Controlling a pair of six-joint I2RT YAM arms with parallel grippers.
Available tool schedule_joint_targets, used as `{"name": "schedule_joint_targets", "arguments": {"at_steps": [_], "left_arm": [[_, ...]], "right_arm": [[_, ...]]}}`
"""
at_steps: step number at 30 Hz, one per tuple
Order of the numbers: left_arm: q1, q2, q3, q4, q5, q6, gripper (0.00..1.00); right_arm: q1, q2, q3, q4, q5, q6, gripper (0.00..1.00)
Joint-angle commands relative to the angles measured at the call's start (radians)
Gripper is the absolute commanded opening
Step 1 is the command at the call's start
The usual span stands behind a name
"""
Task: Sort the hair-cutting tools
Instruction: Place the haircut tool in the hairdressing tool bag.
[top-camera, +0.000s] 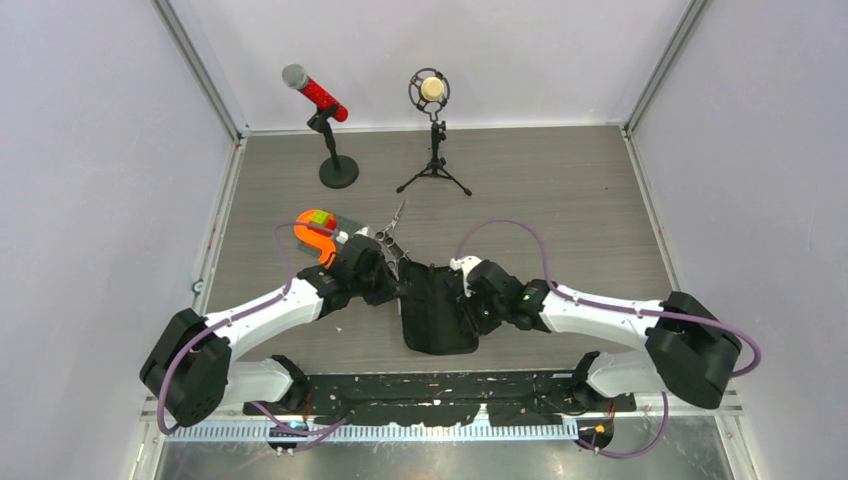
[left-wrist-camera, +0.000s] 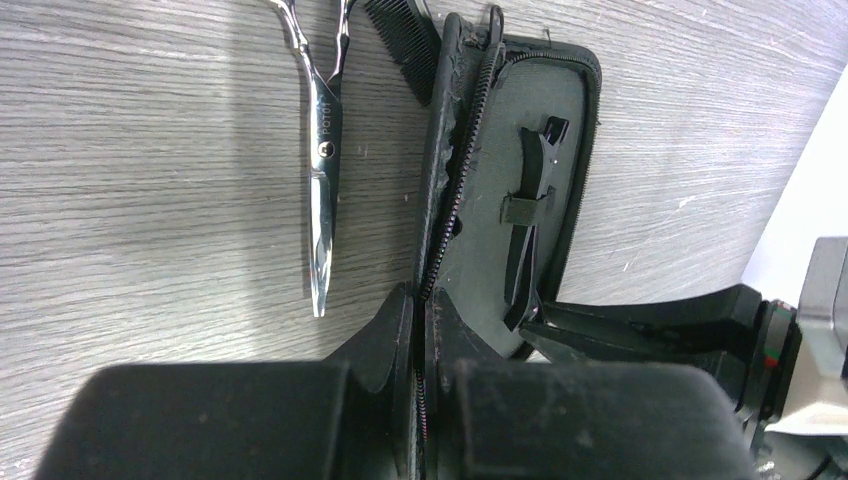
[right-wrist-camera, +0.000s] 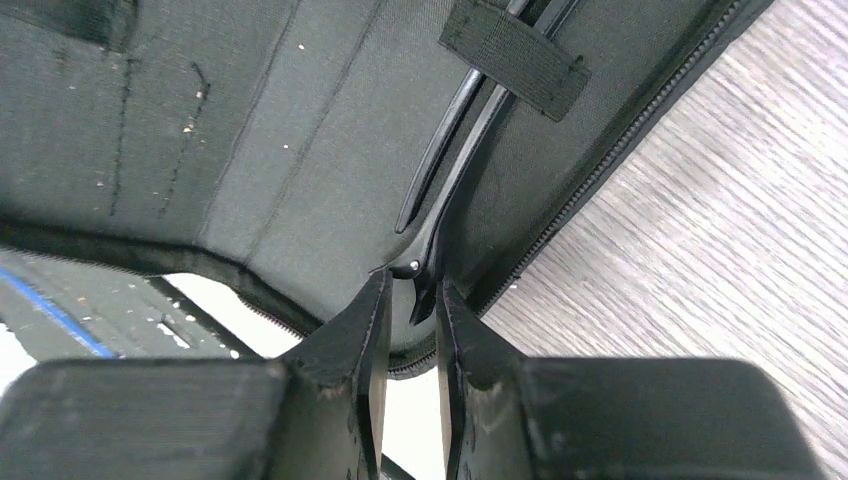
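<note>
The case (left-wrist-camera: 560, 130) lies open. The left gripper (left-wrist-camera: 420, 312) is clamped tight on its zipped edge. Inside the case, a clip (left-wrist-camera: 521, 260) sits under a strap (right-wrist-camera: 515, 55). The right gripper (right-wrist-camera: 412, 295), closed to a sliver, pinches the clip's free end. Scissors (left-wrist-camera: 322, 170) and a comb (left-wrist-camera: 405, 45) lie just outside the case, beyond that zipped edge.

This is a robot lab cell: plain white walls (top-camera: 90, 150) on aluminium posts (top-camera: 200, 70) box in a grey table (top-camera: 560, 190) carrying two robot arms (top-camera: 255, 312) and microphones (top-camera: 318, 95).
</note>
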Motion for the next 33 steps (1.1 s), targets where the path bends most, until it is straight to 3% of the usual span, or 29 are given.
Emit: {"name": "schedule_joint_targets", "arguments": {"at_steps": [1,12,21,31,33], "left_arm": [[-0.004,-0.008,0.03,-0.001,0.006,0.015,0.0],[-0.004,0.057,0.094,-0.062,0.062,0.117,0.0],[-0.002,0.089,0.126,-0.127,0.069,0.213,0.0],[-0.004,0.14,0.173,-0.143,0.112,0.27,0.0],[-0.004,0.156,0.178,-0.127,0.125,0.265,0.0]], "right_arm": [[-0.081,0.009,-0.134,0.244,-0.199,-0.008,0.05],[-0.193,0.049,-0.2,0.484,-0.341,-0.004,0.05],[-0.225,0.053,-0.192,0.435,-0.306,-0.03,0.08],[-0.227,-0.018,-0.215,0.398,-0.173,0.069,0.26],[-0.226,-0.089,-0.207,0.375,-0.15,0.076,0.37]]}}
